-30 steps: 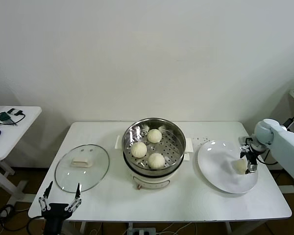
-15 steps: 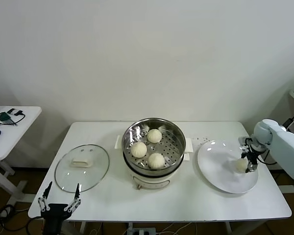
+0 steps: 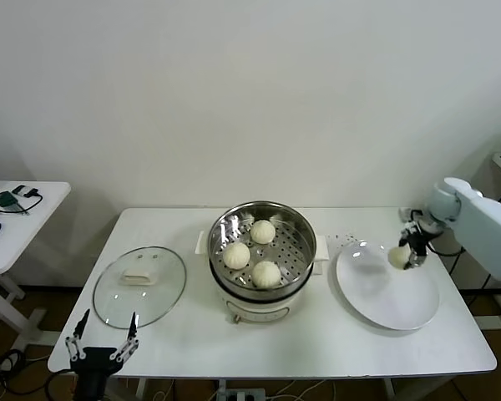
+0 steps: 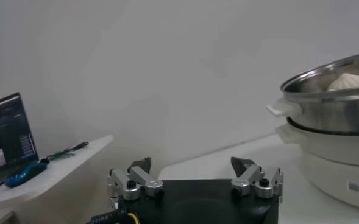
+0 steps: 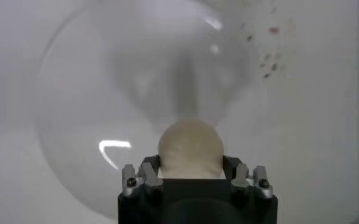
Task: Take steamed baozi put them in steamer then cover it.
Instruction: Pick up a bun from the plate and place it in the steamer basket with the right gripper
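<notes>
Head view: the tabletop point(image 3: 184, 330) carries the steamer point(image 3: 263, 253) at centre, three baozi already on its tray, with the cover point(image 3: 139, 285) lying to its left and a plate point(image 3: 387, 285) to its right. Above the plate's far edge, the right gripper point(image 3: 407, 250) is clamped on the fourth baozi point(image 3: 397, 256), lifted clear. From there the steamer lies to the robot's left, so this arm is nearer. The left gripper point(image 3: 101, 342) hangs spread wide off the front-left corner, idle.

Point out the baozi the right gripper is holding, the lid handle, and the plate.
held baozi point(image 3: 397, 256), head view, its rounded side.
lid handle point(image 3: 139, 275), head view, its middle.
plate point(image 3: 384, 305), head view, bare surface.
</notes>
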Action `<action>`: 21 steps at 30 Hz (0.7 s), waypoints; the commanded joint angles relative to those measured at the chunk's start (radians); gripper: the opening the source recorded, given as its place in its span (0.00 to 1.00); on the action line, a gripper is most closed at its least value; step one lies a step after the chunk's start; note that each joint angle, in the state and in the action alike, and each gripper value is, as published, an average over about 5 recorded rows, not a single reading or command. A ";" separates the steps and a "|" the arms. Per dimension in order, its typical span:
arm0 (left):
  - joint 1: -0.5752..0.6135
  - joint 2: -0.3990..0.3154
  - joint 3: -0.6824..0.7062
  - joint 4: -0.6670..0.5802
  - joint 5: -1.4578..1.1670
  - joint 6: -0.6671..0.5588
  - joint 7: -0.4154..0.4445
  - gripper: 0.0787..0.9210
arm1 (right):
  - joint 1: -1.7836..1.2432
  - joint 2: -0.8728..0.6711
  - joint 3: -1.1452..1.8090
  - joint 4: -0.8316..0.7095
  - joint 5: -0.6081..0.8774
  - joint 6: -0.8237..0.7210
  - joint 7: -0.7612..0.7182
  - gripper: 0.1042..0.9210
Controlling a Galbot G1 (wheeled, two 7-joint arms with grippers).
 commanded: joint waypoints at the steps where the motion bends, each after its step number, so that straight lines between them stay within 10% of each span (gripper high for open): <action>1: 0.008 0.003 0.005 -0.006 0.015 0.003 0.003 0.88 | 0.373 0.118 -0.262 0.015 0.330 -0.048 -0.004 0.70; 21: 0.004 0.030 0.040 -0.032 0.051 0.027 0.028 0.88 | 0.537 0.318 -0.584 0.292 0.688 -0.226 0.111 0.70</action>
